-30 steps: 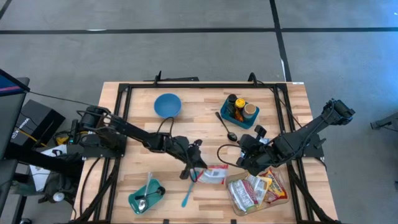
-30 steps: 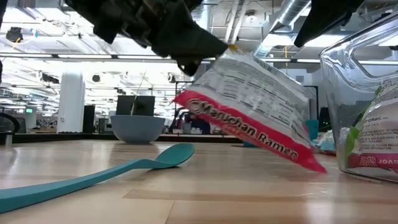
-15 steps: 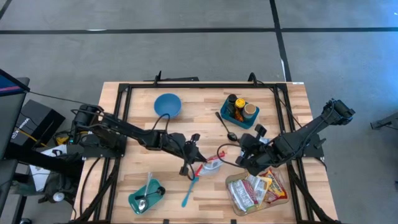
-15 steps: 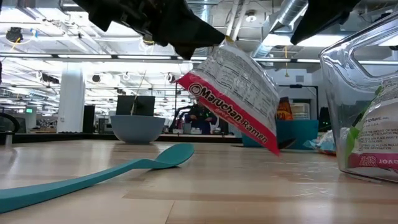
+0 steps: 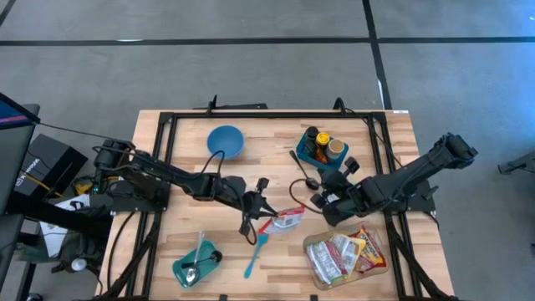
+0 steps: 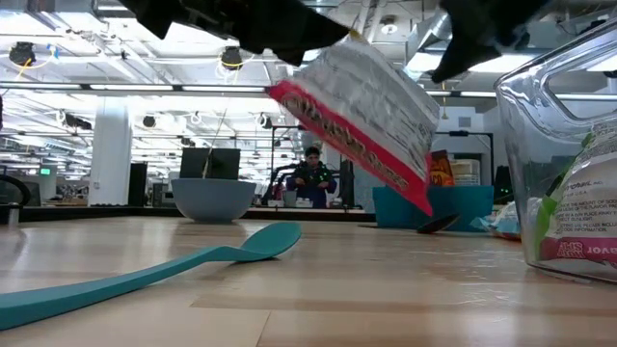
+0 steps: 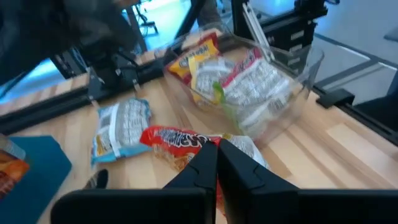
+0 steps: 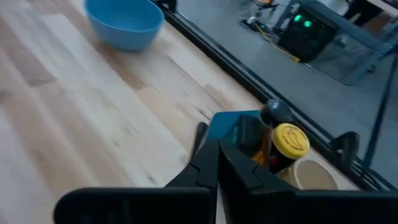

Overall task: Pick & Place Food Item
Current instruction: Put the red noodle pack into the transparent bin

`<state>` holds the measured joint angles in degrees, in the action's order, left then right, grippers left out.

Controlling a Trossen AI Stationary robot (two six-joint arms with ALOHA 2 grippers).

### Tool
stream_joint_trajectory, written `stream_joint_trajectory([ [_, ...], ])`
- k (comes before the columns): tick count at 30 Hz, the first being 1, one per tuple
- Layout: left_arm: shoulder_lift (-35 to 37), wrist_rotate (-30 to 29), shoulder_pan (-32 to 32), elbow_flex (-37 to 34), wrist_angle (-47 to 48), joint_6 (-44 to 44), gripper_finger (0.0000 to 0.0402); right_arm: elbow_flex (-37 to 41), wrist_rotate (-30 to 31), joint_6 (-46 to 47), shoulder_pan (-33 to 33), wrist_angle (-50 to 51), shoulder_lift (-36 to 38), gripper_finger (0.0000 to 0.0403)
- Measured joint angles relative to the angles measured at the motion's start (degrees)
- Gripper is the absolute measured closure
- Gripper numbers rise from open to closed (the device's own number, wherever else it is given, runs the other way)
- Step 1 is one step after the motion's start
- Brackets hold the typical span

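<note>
Item: red-and-white crinkled plastic ramen packet [image 5: 287, 220] hangs clear of the wooden table [image 5: 384, 142], near its middle, tilted with one corner down.
Left gripper [image 5: 261, 214]: we see its fingers pinched tight on one edge of the packet.
Right gripper [image 5: 328, 201]: fingers closed, nothing in them; it is moving, near the teal caddy of bottles toward the back right.
Neighbours: teal plastic spatula [image 5: 256, 254] lies below the packet; blue round bowl [image 5: 226, 140] sits toward the table's back edge; teal square caddy of bottles [image 5: 323, 149] toward the back right.
Step, our judgement: carrying the lifted packet.
Advice: we would keep the pinch firm, travel slowly so the dangling corner cannot swing, and clear the spatula before lowering.
Risk: thin edge grip may slip.
</note>
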<state>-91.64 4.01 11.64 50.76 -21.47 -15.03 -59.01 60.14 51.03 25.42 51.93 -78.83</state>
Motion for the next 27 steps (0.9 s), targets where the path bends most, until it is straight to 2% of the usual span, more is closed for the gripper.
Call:
stream_joint_trajectory([
  [5, 0.17, 0.02, 0.04, 0.02, -0.17, 0.17, 0.0401, 2.86, -0.69, 0.0, -2.78, -0.31, 0.0, 0.0403],
  [15, 0.16, 0.52, 0.68, 0.02, -0.4, 0.25, 0.0401, 5.34, -10.02, -5.6, -6.4, -2.49, 0.72, 0.0403],
  [18, 0.14, 0.55, 0.83, 0.02, -0.42, 0.25, 0.0401, 7.24, -12.5, -8.37, -7.21, -7.9, 1.25, 0.0403],
  [27, 0.11, 0.55, 0.83, 0.02, -0.4, 0.27, 0.0401, 12.71, -24.14, -26.05, -9.59, -32.88, 1.29, 0.0403],
])
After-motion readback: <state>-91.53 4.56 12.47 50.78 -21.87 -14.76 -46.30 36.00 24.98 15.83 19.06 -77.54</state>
